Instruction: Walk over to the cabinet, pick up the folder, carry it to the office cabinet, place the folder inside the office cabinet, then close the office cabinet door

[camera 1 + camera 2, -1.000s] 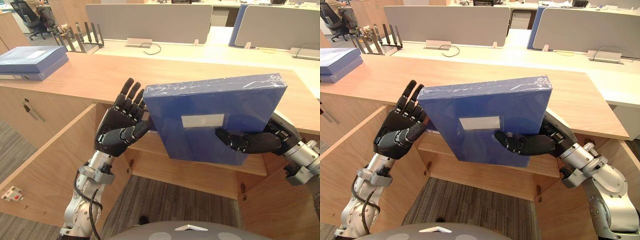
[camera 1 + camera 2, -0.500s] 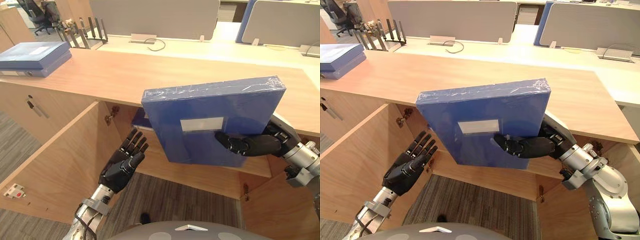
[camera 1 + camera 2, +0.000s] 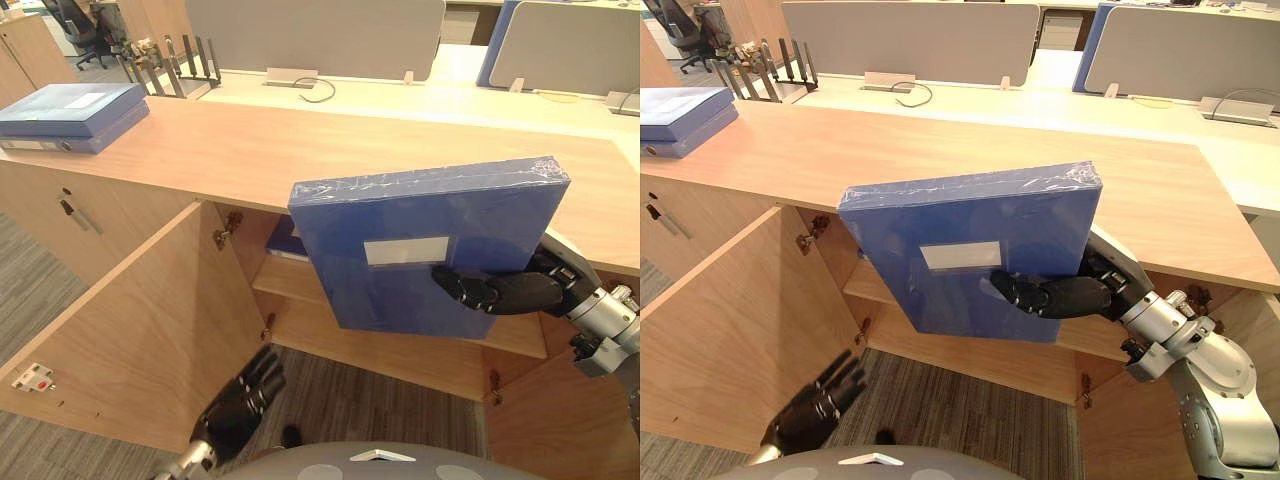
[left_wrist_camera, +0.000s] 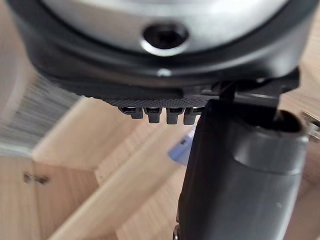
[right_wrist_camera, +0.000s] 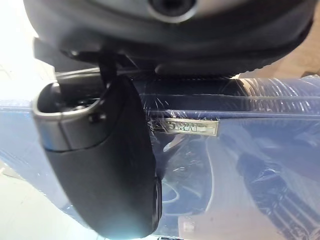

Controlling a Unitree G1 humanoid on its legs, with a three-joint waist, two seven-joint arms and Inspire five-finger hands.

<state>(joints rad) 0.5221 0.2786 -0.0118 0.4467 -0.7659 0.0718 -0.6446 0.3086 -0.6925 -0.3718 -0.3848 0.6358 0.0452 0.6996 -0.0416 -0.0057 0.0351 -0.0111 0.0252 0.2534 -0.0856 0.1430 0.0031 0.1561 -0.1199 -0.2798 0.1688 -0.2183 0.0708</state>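
Left hand, fingers straight and empty, has dropped away from the blue plastic-wrapped box folder to low beside the open wooden cabinet door. Your right hand alone clamps the folder, tilted before the cabinet shelf. Expect one-handed insertion.

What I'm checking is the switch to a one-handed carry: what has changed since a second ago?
The left hand left the blue folder's left edge and dropped low, fingers straight, in front of the open cabinet door. The right hand stays shut on the folder's lower right part, the folder tilted before the open cabinet as before. The folders on the cabinet top lie unmoved.
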